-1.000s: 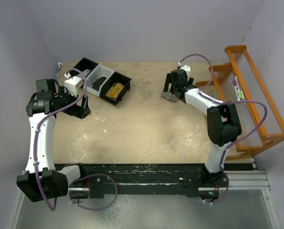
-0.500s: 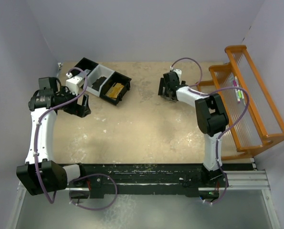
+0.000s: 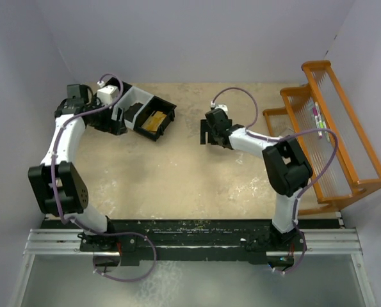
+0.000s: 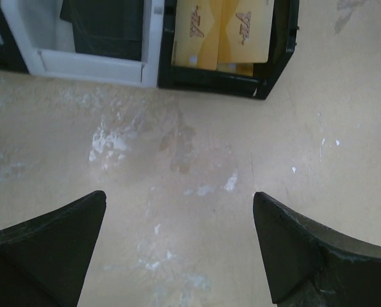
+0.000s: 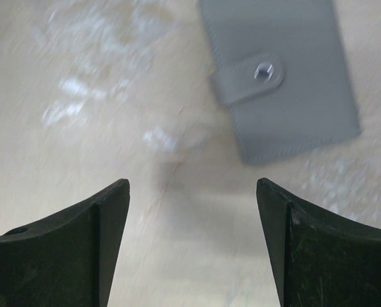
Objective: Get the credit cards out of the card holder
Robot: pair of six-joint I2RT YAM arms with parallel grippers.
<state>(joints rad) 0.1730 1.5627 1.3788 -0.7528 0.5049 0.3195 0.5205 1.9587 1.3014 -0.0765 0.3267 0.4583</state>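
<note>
Ahead of the right gripper [image 5: 191, 185], and off to the right of its centre line, the wallet [image 5: 292, 96] lies flat on the table [image 5: 68, 153]. It is closed, with its snap tab [image 5: 257, 75] fastened across the face from the left edge. The top of it runs out of the wrist view, so its full length can't be judged, but its sides lean a little from the line of the fingers rather than running square to them. The view is slightly smeared, though the outline reads well enough.

Both fingers of the right gripper stand wide apart with nothing between them, and the wallet is not yet inside the gap. The left gripper [image 4: 178, 195] is also spread wide and empty. It looks down at bare table just short of the tray [image 4: 209, 82], where orange-gold cards [image 4: 222, 32] already lie in the end compartment.

The right arm is plainly the nearer one (the left is well apart, over by the tray). To straddle the wallet it would probably need to travel forward and to its right, with a small twist to match the lean. The tab would have to be undone before anything inside could come out.
</note>
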